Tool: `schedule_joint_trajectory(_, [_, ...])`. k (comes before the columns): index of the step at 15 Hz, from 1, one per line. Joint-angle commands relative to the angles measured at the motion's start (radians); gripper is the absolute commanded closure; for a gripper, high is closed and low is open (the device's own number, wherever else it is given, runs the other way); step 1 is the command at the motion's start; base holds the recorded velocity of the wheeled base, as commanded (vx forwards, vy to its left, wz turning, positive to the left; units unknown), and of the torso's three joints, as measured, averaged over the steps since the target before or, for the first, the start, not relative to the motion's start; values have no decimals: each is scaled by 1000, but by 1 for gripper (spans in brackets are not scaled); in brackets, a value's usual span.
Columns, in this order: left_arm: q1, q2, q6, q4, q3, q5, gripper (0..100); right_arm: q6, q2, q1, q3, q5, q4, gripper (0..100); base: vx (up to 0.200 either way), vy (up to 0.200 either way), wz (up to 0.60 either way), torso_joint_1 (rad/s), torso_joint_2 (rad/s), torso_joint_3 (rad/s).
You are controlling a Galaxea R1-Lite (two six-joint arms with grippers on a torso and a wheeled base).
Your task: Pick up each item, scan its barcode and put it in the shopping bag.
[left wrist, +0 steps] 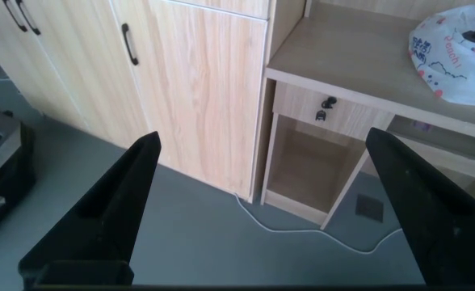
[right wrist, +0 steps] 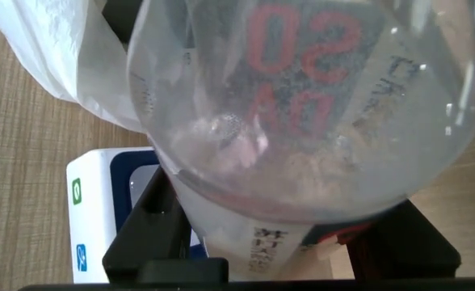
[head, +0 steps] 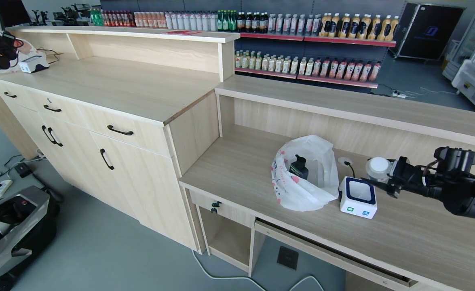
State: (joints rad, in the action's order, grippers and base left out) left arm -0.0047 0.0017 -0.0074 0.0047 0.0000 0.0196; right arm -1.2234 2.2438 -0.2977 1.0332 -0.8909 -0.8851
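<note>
Your right tool [head: 385,178] grips the clear bottle [head: 378,167] just beside the scanner [head: 357,197]; scanning is probably the step in hand. Next, turn the bottle's label toward the scanner.

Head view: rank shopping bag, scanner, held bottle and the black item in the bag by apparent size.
1. shopping bag
2. scanner
3. bottle and black item: these look alike and both are partly hidden, so they are left unranked.

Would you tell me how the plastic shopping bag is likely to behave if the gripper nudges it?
Probably floppy: the shopping bag is thin, crumpled film that sags on the counter. Likely light and apt to slide, with one black item visible inside as ballast.
</note>
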Motion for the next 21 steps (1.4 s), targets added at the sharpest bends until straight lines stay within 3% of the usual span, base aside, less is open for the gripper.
schedule_joint_trajectory(1, [0, 0, 0, 0, 0, 0, 0, 2, 11, 6, 16, -3, 0, 100, 0, 0, 0, 0, 0, 0])
schedule_joint_trajectory(13, [0, 0, 0, 0, 0, 0, 0, 41, 108, 74, 166, -26, -9, 100, 0, 0, 0, 0, 0, 0])
schedule_joint_trajectory(21, [0, 0, 0, 0, 0, 0, 0, 48, 131, 77, 196, -26, -15, 100, 0, 0, 0, 0, 0, 0])
